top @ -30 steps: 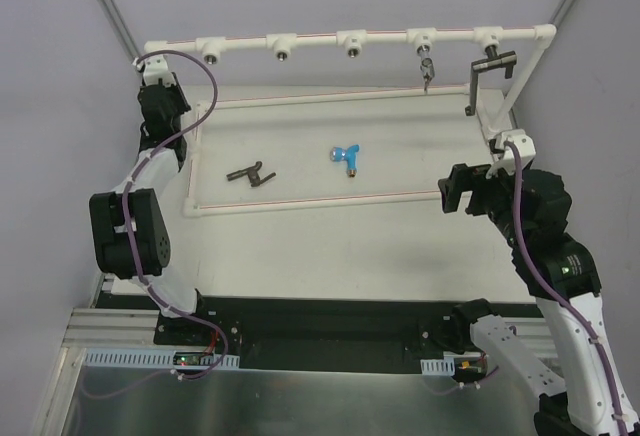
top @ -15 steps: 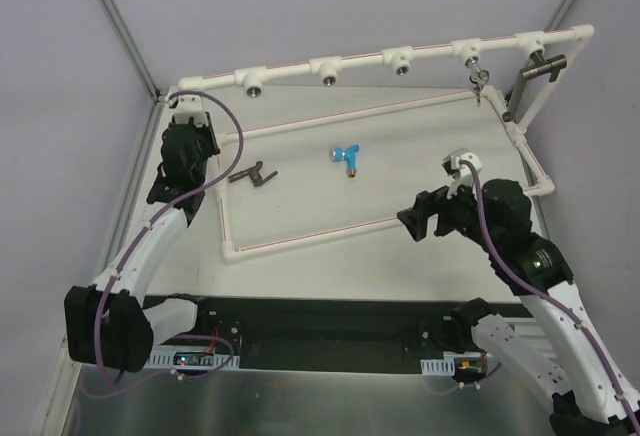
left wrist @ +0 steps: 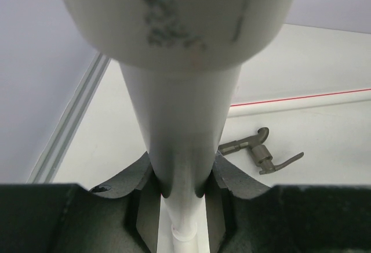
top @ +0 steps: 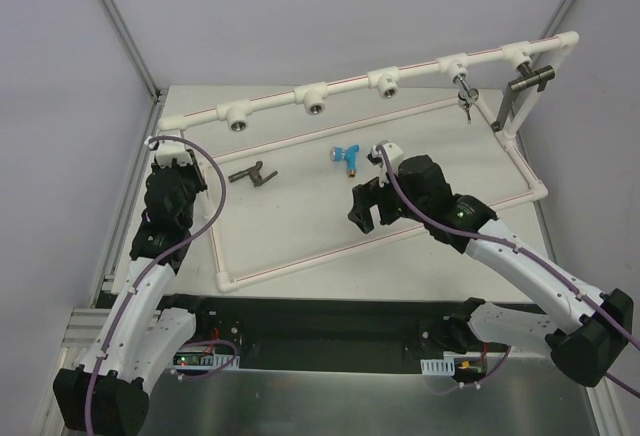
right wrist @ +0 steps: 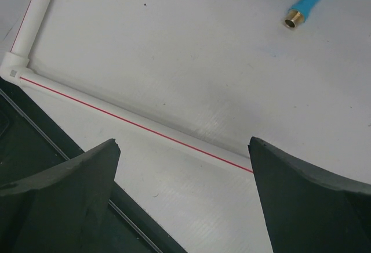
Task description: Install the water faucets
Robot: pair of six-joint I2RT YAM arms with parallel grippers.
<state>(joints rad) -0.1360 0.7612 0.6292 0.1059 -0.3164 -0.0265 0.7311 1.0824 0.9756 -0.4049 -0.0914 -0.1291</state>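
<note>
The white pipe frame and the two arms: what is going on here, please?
The left gripper is clamped on a post at the left corner of the white pipe frame. The right gripper is open and empty above the frame's near rail, close to the blue-handled faucet. That one and the dark grey faucet lie loose on the table inside the frame. A small metal faucet and a larger dark faucet already sit at the right-hand sockets; three look free.

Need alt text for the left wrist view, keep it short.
The left gripper is clamped on a white pipe that rises through the middle of the view and fills the top. To its right, the grey faucet lies loose on the table, with a red-striped pipe running behind it.
</note>
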